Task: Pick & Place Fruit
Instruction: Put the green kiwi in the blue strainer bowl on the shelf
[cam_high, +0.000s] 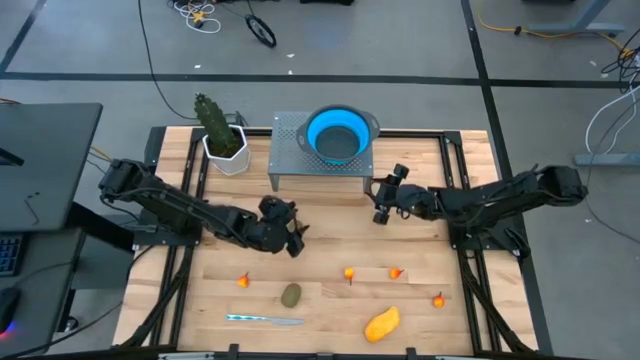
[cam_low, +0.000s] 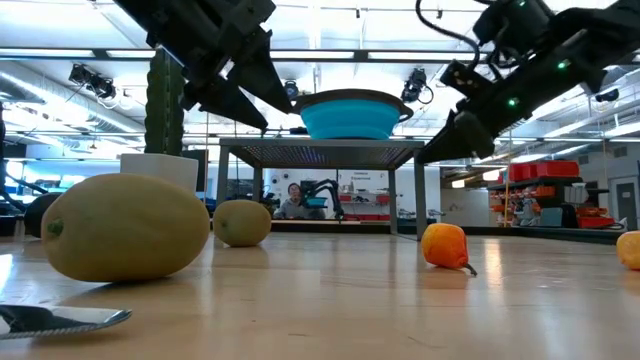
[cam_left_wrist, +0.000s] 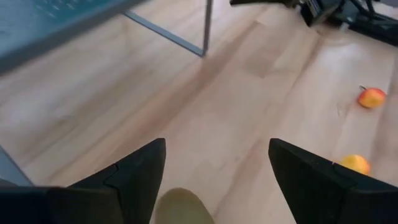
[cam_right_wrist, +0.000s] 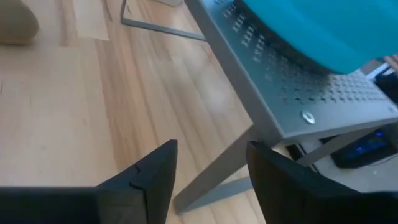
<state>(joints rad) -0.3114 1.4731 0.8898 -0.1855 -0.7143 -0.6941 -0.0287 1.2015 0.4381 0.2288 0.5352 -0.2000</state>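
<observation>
My left gripper (cam_high: 295, 240) hangs open over the middle left of the table. Straight below it one olive-green oval (cam_left_wrist: 180, 208) lies on the wood, clear of the fingers. A second olive oval (cam_high: 291, 294) lies nearer the front edge. Several tiny orange-red bits (cam_high: 349, 272) are scattered along the front half, and a yellow-orange oblong (cam_high: 382, 323) lies at the front right. A dark ball (cam_low: 35, 213) peeks in at the low view's left edge. My right gripper (cam_high: 384, 198) is open, in the air beside the grey stand's right front leg (cam_right_wrist: 214, 183).
A blue bowl (cam_high: 340, 135) sits on a grey perforated stand (cam_high: 290, 150) at the far middle. A cactus in a white pot (cam_high: 222, 140) stands to its left. A thin knife (cam_high: 262, 319) lies near the front edge. Bare wood lies between the two grippers.
</observation>
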